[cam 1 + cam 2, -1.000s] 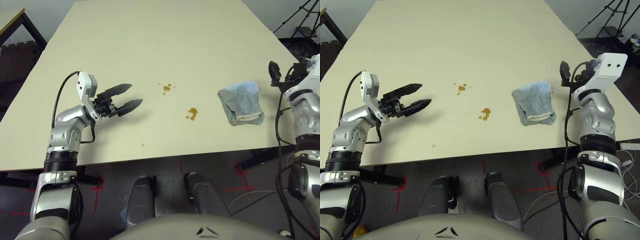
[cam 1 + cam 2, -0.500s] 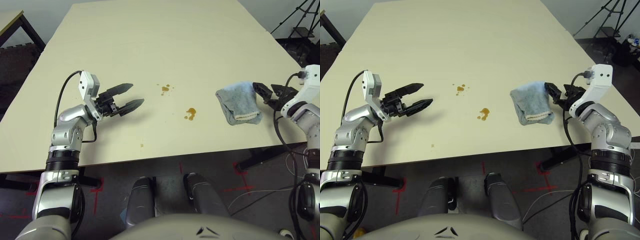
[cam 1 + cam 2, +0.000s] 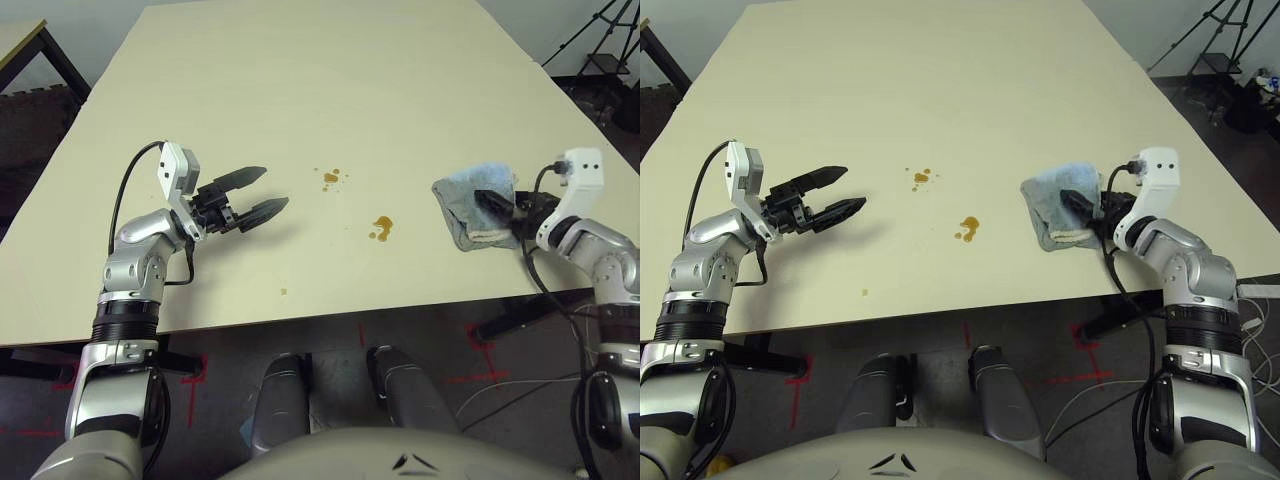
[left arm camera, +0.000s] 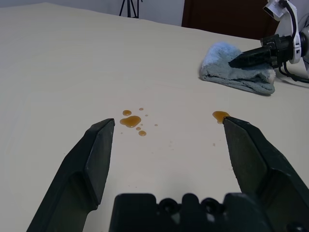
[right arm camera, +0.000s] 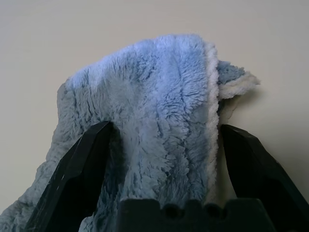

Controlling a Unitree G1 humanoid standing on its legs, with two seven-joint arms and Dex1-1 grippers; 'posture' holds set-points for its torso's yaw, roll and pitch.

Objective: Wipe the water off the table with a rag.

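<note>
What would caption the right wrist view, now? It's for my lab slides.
Right gripper, fingers apart, straddling part of the blue-grey rag on the pale table.

Rag [image 5: 149, 106] = fuzzy terry cloth, matt, w/ rough nap & stitched hem. Table [image 3: 300, 90] top smooth, low sheen; water drops [image 4: 130, 121] glossy. Forearms [image 3: 700, 270] silvery, metal-look, semi-gloss.

The left arm [image 3: 140, 265] reaches forward, its gripper [image 3: 252, 197] angled inward, two black fingers spread apart; the right arm [image 3: 1195, 280] bends inward from the robot's right, wrist [image 3: 1145, 225] turned toward the middle, its gripper [image 5: 166, 128] pointing leftward with both fingers wide apart
</note>
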